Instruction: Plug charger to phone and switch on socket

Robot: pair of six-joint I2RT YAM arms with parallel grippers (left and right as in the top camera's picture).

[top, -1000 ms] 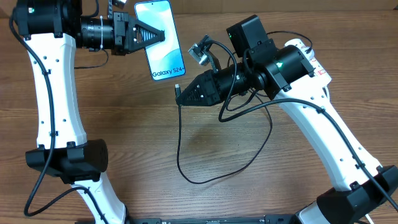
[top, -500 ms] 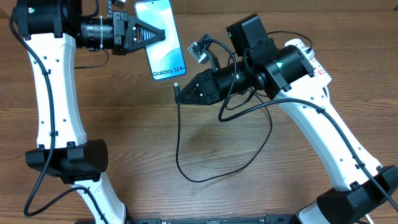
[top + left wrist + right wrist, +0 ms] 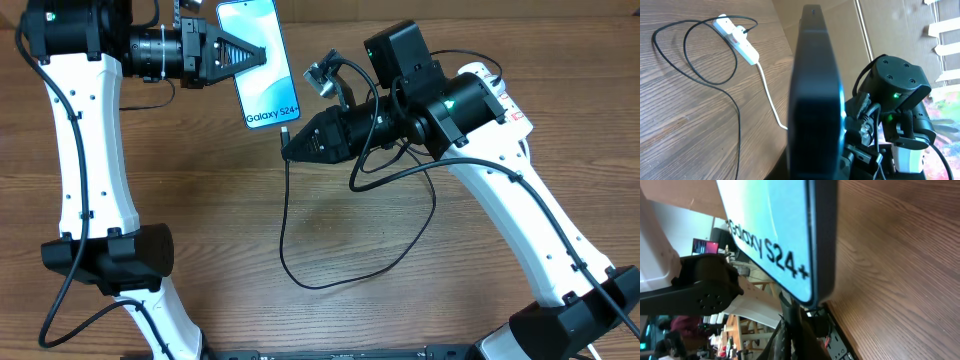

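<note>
My left gripper [image 3: 258, 57] is shut on the phone [image 3: 259, 65] and holds it above the table, light-blue screen up. The phone shows edge-on and dark in the left wrist view [image 3: 815, 95]. My right gripper [image 3: 288, 148] is shut on the connector end of the charger [image 3: 284, 240], whose thin black cable loops down over the table. In the right wrist view the gripper [image 3: 791, 332] and connector tip sit just under the phone's bottom edge [image 3: 816, 287], by the "Galaxy S24+" text. Whether they touch I cannot tell. The socket [image 3: 738, 38] lies on the table with the charger plugged in.
The socket's thick white cord [image 3: 769, 97] runs toward the table edge. Black cable loops [image 3: 710, 55] lie on the wood near the strip. Cardboard [image 3: 880, 25] stands behind the table. The arm bases [image 3: 110, 255] stand at the front left and right.
My right gripper has moved a little toward the phone, bringing the connector closer to the phone's bottom edge. The cable loop has shifted with it. The left arm and phone have not moved.
</note>
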